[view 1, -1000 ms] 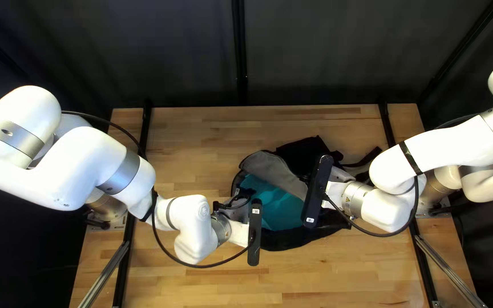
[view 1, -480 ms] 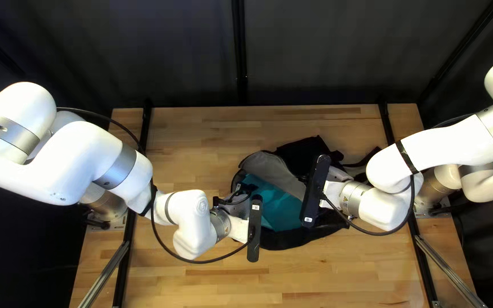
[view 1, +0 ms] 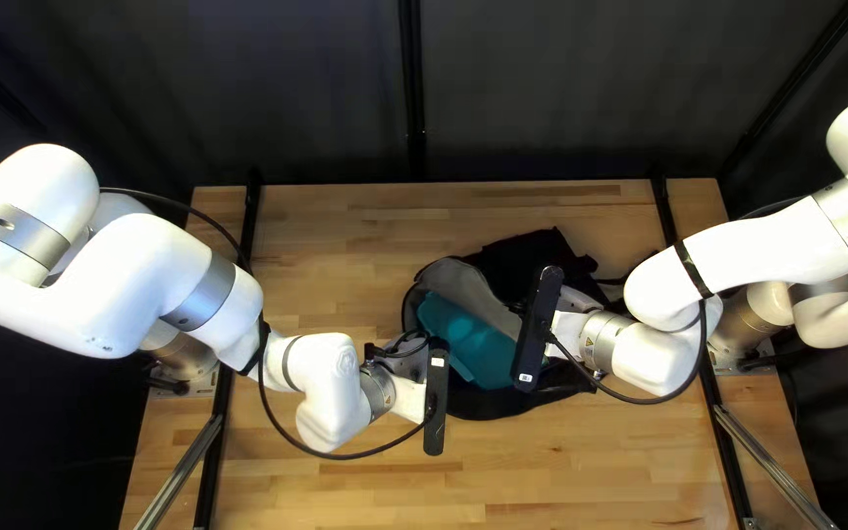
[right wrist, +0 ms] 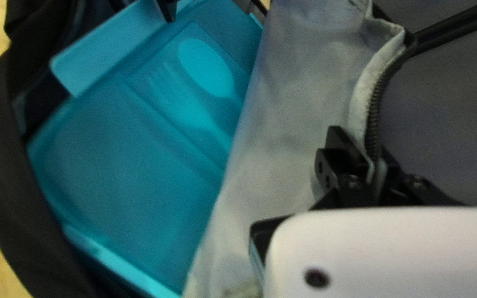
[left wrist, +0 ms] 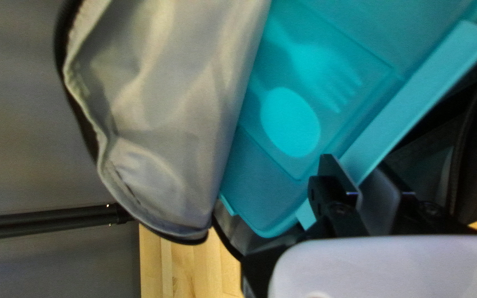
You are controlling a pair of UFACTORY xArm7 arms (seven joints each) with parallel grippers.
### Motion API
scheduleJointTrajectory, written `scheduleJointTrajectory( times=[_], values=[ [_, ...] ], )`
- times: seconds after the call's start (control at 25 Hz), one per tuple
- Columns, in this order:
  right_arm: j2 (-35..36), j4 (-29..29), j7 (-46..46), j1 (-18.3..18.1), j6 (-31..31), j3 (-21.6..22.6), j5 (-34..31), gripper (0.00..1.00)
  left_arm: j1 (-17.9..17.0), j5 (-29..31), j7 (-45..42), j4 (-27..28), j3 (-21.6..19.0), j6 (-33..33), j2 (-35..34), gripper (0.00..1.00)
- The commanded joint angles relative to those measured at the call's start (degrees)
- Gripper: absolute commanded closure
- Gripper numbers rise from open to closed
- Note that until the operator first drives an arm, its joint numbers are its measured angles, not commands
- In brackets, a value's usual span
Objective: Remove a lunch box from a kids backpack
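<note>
Teal lunch box (view 1: 473, 344) in the open backpack (view 1: 527, 260), both grippers at work.
From above, the left gripper (view 1: 406, 365) is at the box's near left end, the right gripper (view 1: 577, 298) across the bag's opening. In the left wrist view, the left gripper (left wrist: 360, 165) is nearly closed, pinching the box's side latch (left wrist: 420, 99); a spoon (left wrist: 291, 122) and fork (left wrist: 327, 72) show on its lid. In the right wrist view, the right gripper (right wrist: 362, 143) is nipped tight on the zippered edge (right wrist: 375, 110) of the bag's grey-lined flap (right wrist: 299, 99), which lies partly over the box.
</note>
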Motion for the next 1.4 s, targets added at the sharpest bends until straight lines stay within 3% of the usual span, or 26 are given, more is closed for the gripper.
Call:
scheduleJointTrajectory(
  times=[0.04,0.6,1.4],
  values=[
    [0.21,0.2,0.0,-0.08,-0.13,-0.07,-0.11,1.0,0.07,-0.89,1.73,-0.29,0.05,0.55,-1.46,1.0],
    [-1.53,-2.23,2.03,-0.15,-1.03,-0.25,-0.96,1.0,-0.62,-9.07,13.09,0.23,-0.64,6.38,-8.64,1.0],
    [-3.09,-3.11,1.62,-0.64,-1.83,-1.05,-1.42,1.0,-2.41,-12.34,15.35,-1.24,-2.44,11.16,-12.92,1.0]
  ],
)
